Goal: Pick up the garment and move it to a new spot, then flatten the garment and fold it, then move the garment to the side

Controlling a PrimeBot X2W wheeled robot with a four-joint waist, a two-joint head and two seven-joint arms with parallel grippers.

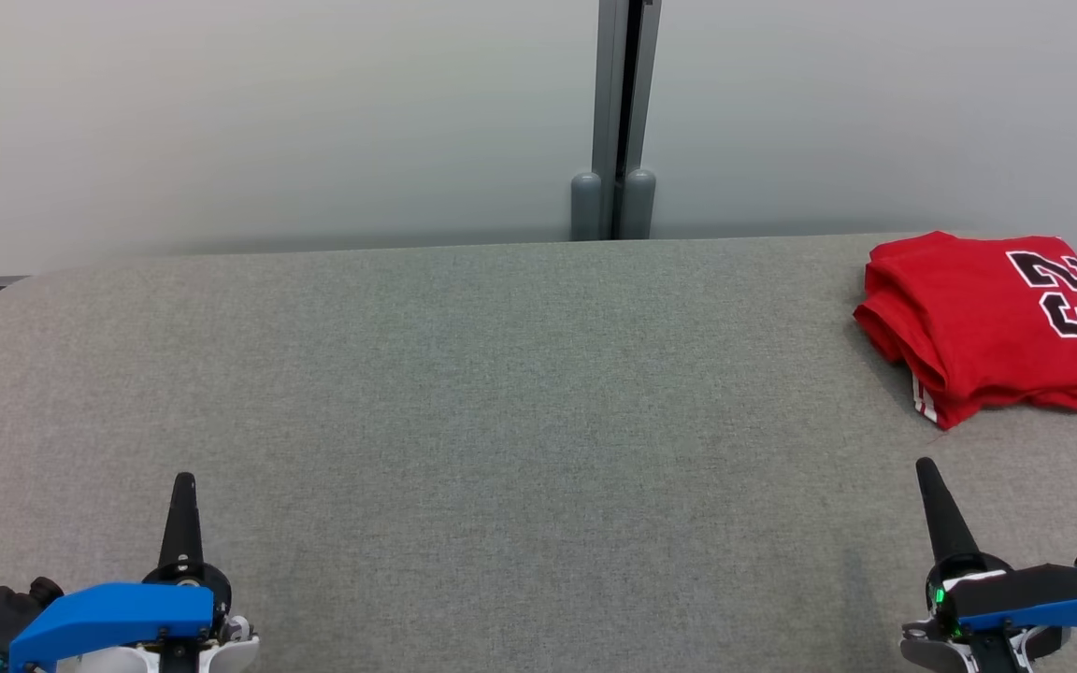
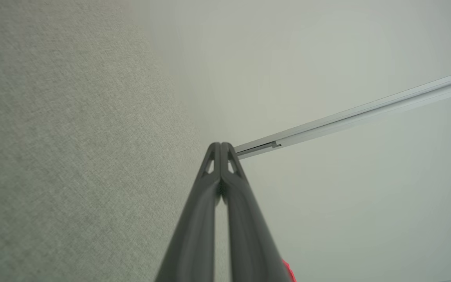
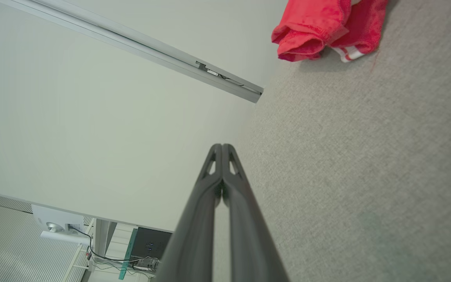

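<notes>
Field notes, table station.

Garment (image 1: 987,327): red, marked 23 in black and white. It lies folded in a compact stack at the far right of the table (image 1: 501,393), close to the rear edge and the right corner. The layers sit roughly square. One striped hem pokes out at the near corner (a little untidy, not undone).

Progress, as we judge it: lifting, flattening and folding look done, and the stack already sits off to the side. We think little or nothing is left, unless a neater placement is wanted.

Left gripper (image 1: 183,479): low at the near left, jaws pressed together, holding nothing.

Right gripper (image 1: 924,465): low at the near right, jaws likewise together and empty. It is near the garment's front edge but apart from it.

Around: a pale wall (image 1: 267,112) runs behind the table, with a grey post (image 1: 623,112) split by a dark gap at the middle. The right wrist view shows cables (image 3: 104,256) and a dark box (image 3: 151,244) raised off the floor beyond the table.

In the way: we see nothing lying between either gripper and the garment. The stack's nearness to the table's corner is the one thing we would watch.
</notes>
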